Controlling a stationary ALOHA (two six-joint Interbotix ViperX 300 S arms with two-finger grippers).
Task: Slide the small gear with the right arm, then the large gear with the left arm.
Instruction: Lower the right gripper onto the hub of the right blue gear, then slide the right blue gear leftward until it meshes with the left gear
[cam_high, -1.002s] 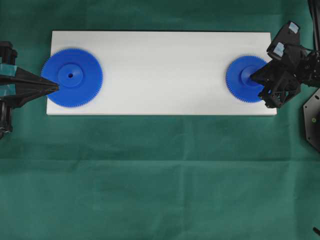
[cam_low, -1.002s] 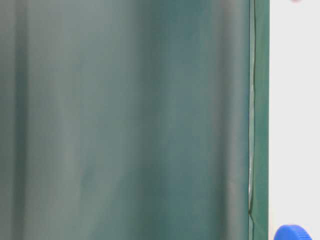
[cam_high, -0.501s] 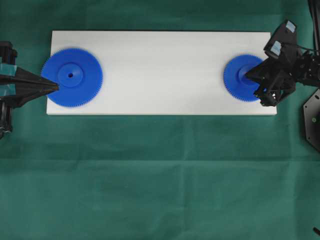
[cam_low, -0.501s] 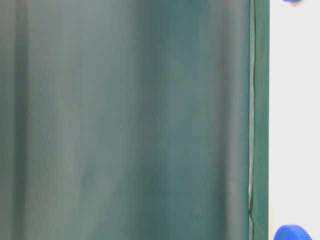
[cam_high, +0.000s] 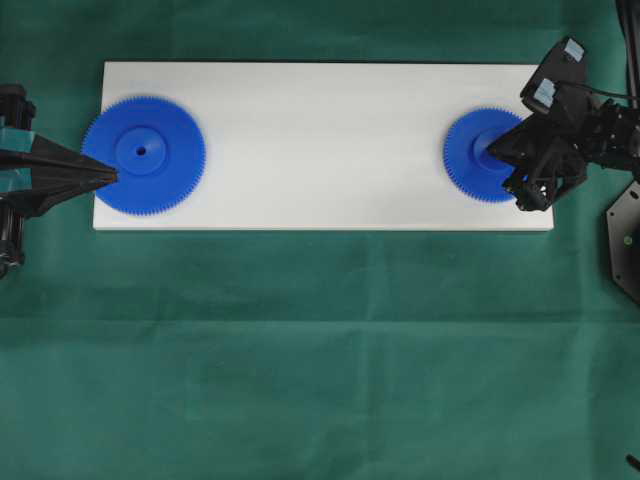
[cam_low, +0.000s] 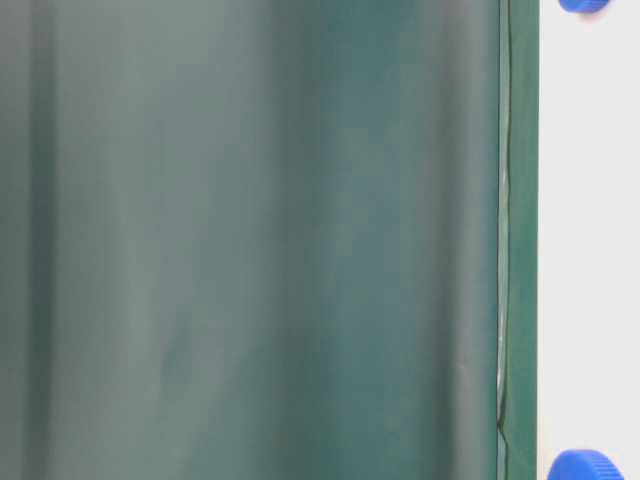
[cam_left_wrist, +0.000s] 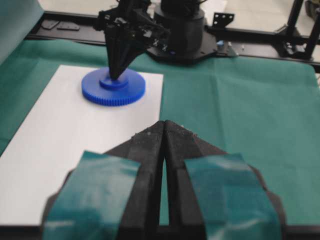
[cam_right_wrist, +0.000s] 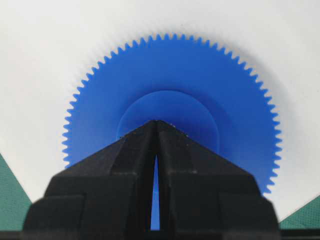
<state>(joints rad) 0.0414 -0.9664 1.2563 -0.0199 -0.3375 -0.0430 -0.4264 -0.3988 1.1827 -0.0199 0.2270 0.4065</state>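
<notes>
The small gear (cam_high: 470, 160) lies flat at the right end of the white board (cam_high: 320, 140). My right gripper (cam_high: 492, 153) is shut, its pointed tip resting on the gear's raised hub. In the right wrist view the shut tip (cam_right_wrist: 156, 122) covers the centre of the small gear (cam_right_wrist: 170, 75). The large gear (cam_high: 145, 155) lies at the board's left end. My left gripper (cam_high: 112, 178) is shut, its tip over the large gear. In the left wrist view the left gripper (cam_left_wrist: 164, 123) points along the board towards the small gear (cam_left_wrist: 113, 89) and the right gripper (cam_left_wrist: 116, 76).
Green cloth (cam_high: 320, 350) covers the table around the board. A black plate (cam_high: 625, 240) lies off the board's right end. The right arm's base and black frame (cam_left_wrist: 180, 30) stand behind the small gear. Blue edges of the small gear (cam_low: 583, 5) and large gear (cam_low: 583, 466) peek in at table level.
The right gripper has moved left with its tip on the hub, and the small gear has slid a little left along the board. The left arm and large gear have not moved.
</notes>
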